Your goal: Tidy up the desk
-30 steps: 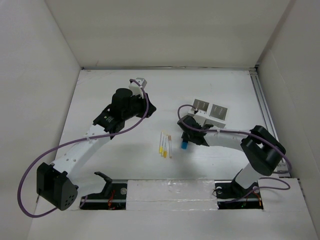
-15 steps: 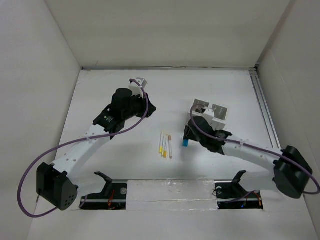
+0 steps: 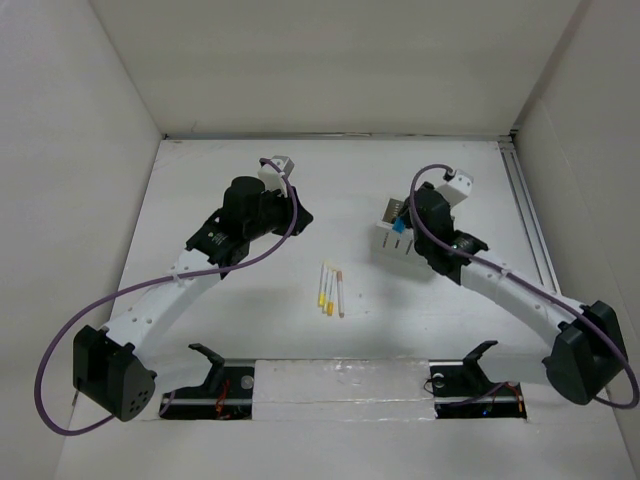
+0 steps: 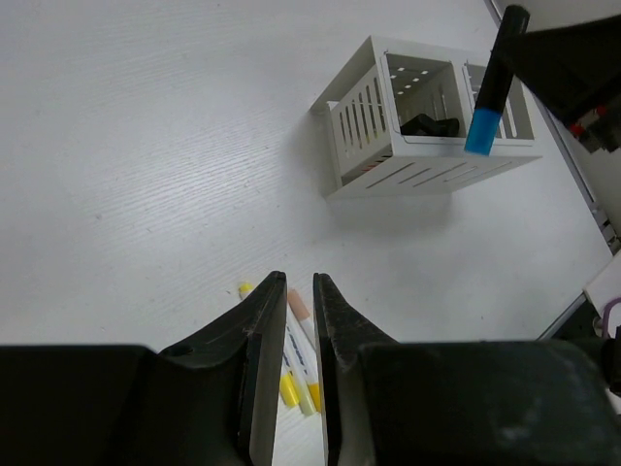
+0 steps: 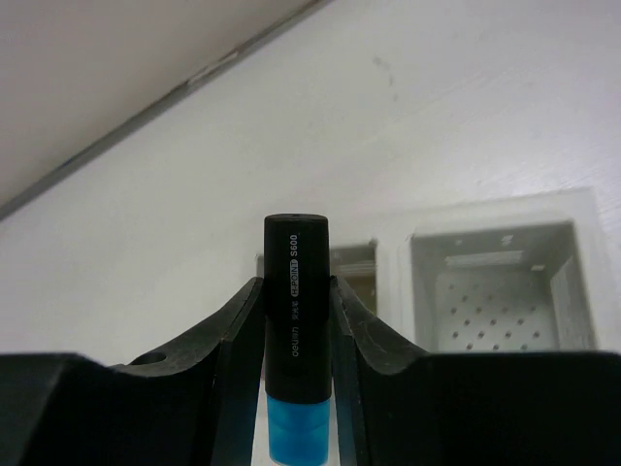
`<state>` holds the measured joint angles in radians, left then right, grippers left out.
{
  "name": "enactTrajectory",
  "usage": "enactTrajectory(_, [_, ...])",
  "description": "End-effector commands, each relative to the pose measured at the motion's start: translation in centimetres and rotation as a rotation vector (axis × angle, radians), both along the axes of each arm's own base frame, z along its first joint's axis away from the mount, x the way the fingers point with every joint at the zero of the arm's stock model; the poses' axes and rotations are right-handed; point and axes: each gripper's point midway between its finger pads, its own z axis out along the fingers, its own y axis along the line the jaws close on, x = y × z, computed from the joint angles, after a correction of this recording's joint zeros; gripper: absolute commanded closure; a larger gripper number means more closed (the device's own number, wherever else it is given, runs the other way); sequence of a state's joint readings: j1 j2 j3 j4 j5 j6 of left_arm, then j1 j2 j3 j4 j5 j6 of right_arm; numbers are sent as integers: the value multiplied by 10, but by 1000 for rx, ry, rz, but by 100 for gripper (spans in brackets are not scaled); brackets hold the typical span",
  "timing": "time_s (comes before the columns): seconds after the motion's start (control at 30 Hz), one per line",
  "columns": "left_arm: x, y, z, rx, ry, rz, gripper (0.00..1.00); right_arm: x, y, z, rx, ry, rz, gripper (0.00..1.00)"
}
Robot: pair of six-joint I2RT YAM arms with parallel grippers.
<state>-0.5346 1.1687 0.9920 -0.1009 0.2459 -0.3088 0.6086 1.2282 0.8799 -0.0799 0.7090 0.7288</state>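
My right gripper (image 3: 402, 226) is shut on a black highlighter with a blue end (image 5: 296, 320) and holds it upright just above the white slotted holder box (image 3: 392, 249). In the left wrist view the highlighter (image 4: 482, 107) hangs over the box (image 4: 388, 165), at the wall between its two compartments. Four pens (image 3: 330, 290) with yellow and pink ends lie side by side on the white desk (image 3: 220, 200). My left gripper (image 3: 297, 215) hovers left of the box with its jaws nearly together and empty; the pens (image 4: 296, 359) show below its fingertips.
A dark object (image 4: 432, 124) lies in the holder's left compartment. A metal rail (image 3: 530, 220) runs along the desk's right edge. White panels wall the desk at the back and both sides.
My right arm has lifted the blue highlighter from the desk beside the pens and carried it back and right to above the holder box. The left arm has not moved.
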Motion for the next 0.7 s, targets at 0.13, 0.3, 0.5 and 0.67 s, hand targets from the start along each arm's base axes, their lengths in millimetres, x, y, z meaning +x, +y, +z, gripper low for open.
enactTrajectory(0.13, [1,-2,31,-56,-76,-10,86,45,-50,55,-43,-177,-217,100])
enactTrajectory(0.3, [2,-4,27,-51,-63,-14,86,61,-55,53,-102,-178,-244,100])
enactTrajectory(0.5, [3,-5,23,-46,-56,-16,86,67,-49,23,-145,-131,-271,100])
enactTrajectory(0.67, [6,-4,22,-40,-56,-3,86,71,-39,19,-154,-138,-253,100])
